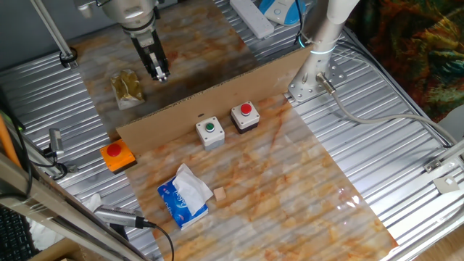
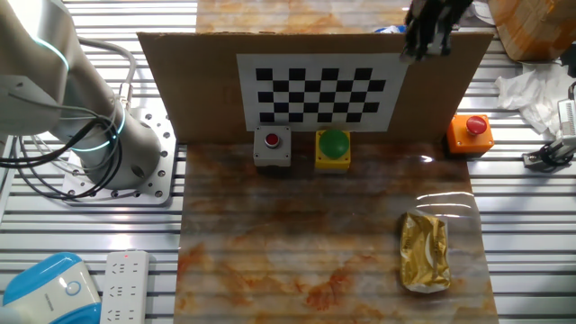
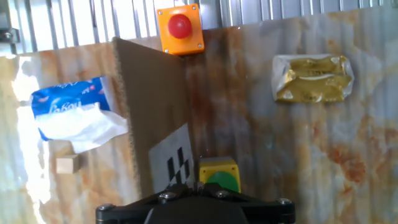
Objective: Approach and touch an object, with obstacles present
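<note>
A long, low brown cardboard wall (image 1: 217,98) stands upright on the marbled table mat (image 1: 304,181). In one fixed view its long axis runs diagonally, from lower left near an orange box with a red button (image 1: 117,154) up to the right, ending close to the robot arm's base (image 1: 308,83). In the other fixed view the wall (image 2: 193,90) stretches straight across from left to right, and only this side shows a black and white checkerboard sheet (image 2: 319,88) stuck on its face.

The gripper (image 1: 159,70) hangs above the mat on one side of the wall, near a crumpled gold wrapper (image 1: 127,88). Its two fingers point down and sit close together with nothing between them; whether they are fully closed cannot be told.

Against each side of the wall stand two small button boxes, side by side: one with a green button (image 1: 210,132) and one with a red button (image 1: 245,116). On the gripper's side the green button's box (image 2: 333,148) looks yellow, and the red one (image 2: 272,147) is grey.

On the far side of the wall from the gripper lie a blue tissue pack (image 1: 185,196) with white tissue pulled out and a small wooden block (image 1: 219,193). The hand view, looking down, shows both sides at once: tissue pack (image 3: 71,115) and block (image 3: 66,164) left of the wall's edge (image 3: 152,118), wrapper (image 3: 313,78) on the right, orange box (image 3: 180,28) at the wall's end.
</note>
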Tool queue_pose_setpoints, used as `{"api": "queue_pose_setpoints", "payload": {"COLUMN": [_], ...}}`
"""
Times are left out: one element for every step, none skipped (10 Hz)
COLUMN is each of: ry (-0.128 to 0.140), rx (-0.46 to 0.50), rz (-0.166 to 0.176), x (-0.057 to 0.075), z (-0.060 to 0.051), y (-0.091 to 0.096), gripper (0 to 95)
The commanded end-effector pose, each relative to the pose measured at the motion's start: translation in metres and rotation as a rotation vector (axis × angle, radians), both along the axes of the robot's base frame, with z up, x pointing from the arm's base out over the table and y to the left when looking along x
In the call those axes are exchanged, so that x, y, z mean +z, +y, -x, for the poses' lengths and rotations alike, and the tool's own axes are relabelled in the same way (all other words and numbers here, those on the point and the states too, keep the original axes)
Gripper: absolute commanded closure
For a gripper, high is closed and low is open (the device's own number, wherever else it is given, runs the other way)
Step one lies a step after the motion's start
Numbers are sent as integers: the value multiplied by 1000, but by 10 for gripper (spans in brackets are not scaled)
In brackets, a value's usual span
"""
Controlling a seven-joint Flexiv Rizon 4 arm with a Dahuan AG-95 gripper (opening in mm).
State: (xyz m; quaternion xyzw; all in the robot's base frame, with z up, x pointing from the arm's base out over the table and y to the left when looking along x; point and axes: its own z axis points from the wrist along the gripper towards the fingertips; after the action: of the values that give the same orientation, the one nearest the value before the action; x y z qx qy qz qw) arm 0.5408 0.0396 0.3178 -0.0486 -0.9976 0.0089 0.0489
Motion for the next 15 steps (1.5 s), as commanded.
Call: {"api": "queue_pose_setpoints", "payload": {"ry": [18, 26, 37, 38, 39, 41, 40, 40, 39, 41, 42, 41, 42, 40, 40], "rx": [-13, -24, -38, -49, -62, -71, -79, -89, -92, -96, -100, -105, -113, -118, -120], "rz": [-1, 1, 2, 4, 6, 8, 8, 10, 11, 8, 6, 2, -3, -1, -7], "x": [5, 10, 12, 13, 11, 9, 6, 2, 1, 2, 2, 2, 2, 1, 1], "z": [-8, -13, -18, -23, -27, -30, -32, -34, -35, -37, -38, -38, -40, -41, -41], "y": [8, 15, 24, 33, 45, 52, 60, 69, 73, 77, 82, 84, 90, 94, 95], "gripper": [950, 950, 950, 950, 950, 950, 950, 950, 950, 950, 950, 950, 950, 950, 950]}}
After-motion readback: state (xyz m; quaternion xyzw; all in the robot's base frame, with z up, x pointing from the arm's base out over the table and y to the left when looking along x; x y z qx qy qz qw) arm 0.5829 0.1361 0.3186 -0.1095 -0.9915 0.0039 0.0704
